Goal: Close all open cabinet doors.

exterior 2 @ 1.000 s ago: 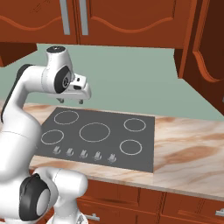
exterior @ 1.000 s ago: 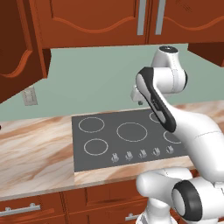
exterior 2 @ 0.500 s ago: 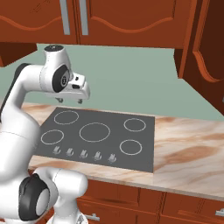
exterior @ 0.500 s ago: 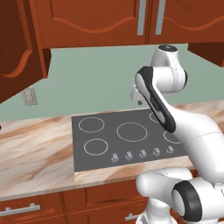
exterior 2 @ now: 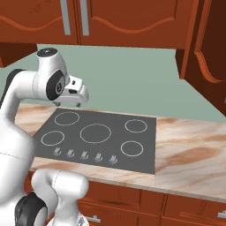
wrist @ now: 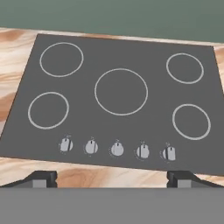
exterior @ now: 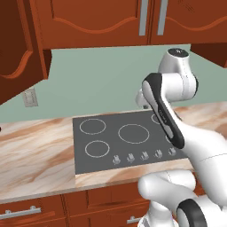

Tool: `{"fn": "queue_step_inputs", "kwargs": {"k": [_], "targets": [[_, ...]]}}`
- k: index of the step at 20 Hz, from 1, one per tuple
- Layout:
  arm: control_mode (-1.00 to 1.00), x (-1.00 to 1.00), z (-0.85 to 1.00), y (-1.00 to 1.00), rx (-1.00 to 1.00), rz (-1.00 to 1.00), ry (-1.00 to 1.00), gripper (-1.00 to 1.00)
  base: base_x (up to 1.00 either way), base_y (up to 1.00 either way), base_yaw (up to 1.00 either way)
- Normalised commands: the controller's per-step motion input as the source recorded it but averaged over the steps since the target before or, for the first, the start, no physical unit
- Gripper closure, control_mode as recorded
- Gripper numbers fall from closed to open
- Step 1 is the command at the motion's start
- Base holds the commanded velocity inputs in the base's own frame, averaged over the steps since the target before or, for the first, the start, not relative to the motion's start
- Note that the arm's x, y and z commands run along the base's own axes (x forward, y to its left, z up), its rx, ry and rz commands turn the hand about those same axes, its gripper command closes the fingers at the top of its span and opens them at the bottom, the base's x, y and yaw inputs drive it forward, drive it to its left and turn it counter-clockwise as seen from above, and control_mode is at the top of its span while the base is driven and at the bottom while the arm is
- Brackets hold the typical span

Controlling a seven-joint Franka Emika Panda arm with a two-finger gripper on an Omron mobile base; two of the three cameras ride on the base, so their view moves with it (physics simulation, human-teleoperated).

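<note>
Cabinet doors [exterior: 95,22] hung above the stove [exterior: 128,139]; one [exterior: 17,48] at far left and one [exterior 2: 209,48] at far right stood swung open. The gripper [wrist: 112,177] hovered over the stove, jaws wide apart, holding nothing.

white arm [exterior: 166,111] is up over the right side of the black cooktop [exterior: 126,139], which is set in a marble-look counter [exterior: 33,155]. two closed cabinet doors [exterior: 95,20] overhead with silver handles [exterior: 143,17] side by side. another door [exterior: 17,48] on the left hangs open.
</note>
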Motion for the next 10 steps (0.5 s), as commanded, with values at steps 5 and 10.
{"fn": "queue_step_inputs", "kwargs": {"k": [5,10], "targets": [[-1.00,-0.21,-0.03,0.00,0.00,-0.02,-0.03,-1.00,0.00,0.00,0.00],[-1.00,-0.08,-0.05,-0.03,0.00,0.00,0.00,-1.00,0.00,0.00,0.00]]}}
